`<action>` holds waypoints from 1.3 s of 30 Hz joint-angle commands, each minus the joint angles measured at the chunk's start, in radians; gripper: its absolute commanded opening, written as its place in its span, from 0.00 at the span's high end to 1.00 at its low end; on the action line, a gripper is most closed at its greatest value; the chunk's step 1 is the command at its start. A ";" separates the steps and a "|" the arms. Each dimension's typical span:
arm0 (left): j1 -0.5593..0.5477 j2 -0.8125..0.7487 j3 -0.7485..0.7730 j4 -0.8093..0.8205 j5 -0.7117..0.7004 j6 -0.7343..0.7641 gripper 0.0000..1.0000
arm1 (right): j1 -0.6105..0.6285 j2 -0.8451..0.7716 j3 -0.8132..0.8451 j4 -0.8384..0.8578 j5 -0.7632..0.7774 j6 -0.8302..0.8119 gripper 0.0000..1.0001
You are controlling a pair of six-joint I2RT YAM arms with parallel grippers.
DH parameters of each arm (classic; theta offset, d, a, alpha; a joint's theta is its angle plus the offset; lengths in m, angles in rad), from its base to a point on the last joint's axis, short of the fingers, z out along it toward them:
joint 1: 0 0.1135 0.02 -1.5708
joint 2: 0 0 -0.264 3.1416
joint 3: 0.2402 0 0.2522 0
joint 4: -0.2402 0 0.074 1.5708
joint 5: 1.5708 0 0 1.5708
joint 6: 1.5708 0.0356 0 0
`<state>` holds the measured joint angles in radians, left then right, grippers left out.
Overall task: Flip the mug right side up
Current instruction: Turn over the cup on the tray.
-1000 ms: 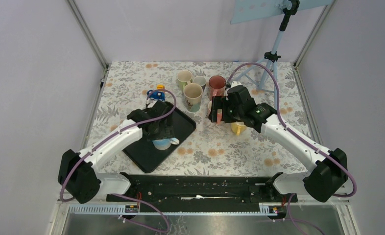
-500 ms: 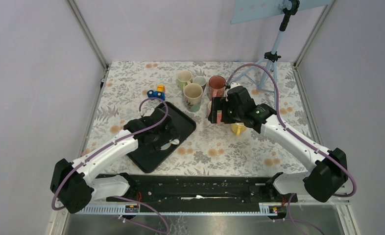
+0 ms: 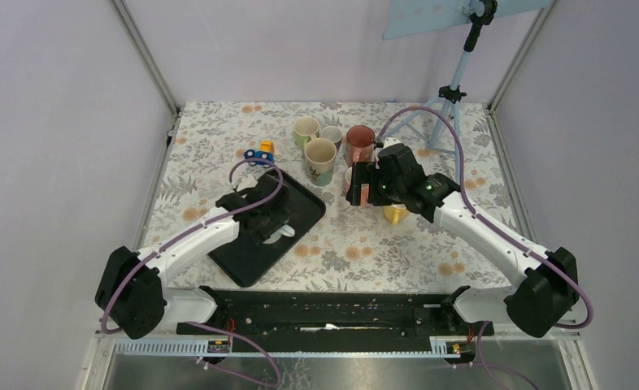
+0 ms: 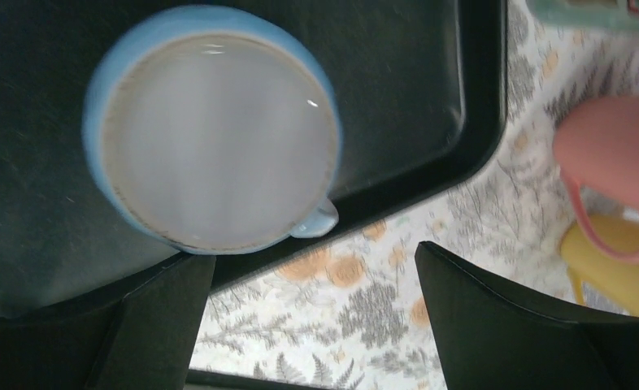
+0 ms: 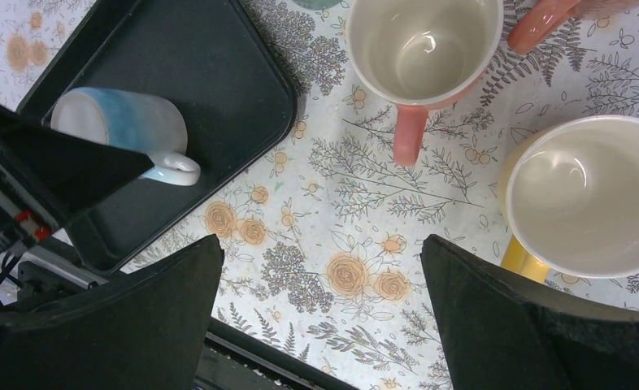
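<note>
As the left gripper (image 4: 310,260) gapes above, the mug (image 4: 215,138) sits inverted

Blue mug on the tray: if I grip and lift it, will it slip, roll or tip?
The blue mug looks glazed and rigid, so probably slippery, no give. It stands on a wide round end on the flat tray, so unlikely to tip; laid sideways, its handle should stop rolling.

left fingers (image 4: 528,333) spread, right fingers (image 5: 536,325) spread
</note>
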<state>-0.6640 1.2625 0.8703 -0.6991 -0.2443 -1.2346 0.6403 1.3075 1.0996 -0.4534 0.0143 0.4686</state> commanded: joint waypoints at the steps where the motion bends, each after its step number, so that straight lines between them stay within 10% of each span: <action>1: 0.098 0.005 -0.039 0.033 -0.078 0.045 0.01 | 0.003 -0.044 -0.007 0.027 0.011 0.004 0.00; 14: 0.220 -0.016 0.013 0.000 -0.038 0.311 0.01 | 0.004 -0.041 -0.011 0.027 0.014 0.007 0.00; 31: 0.122 0.101 0.052 -0.059 -0.092 -0.073 0.02 | 0.003 -0.050 -0.020 0.040 -0.003 0.010 0.00; 39: 0.177 0.091 0.003 -0.058 -0.079 -0.027 0.29 | 0.004 -0.056 -0.026 0.038 0.001 0.011 0.00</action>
<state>-0.5285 1.3830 0.8822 -0.7547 -0.3031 -1.2552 0.6403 1.2835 1.0756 -0.4343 0.0139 0.4725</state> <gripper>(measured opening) 0.772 0.995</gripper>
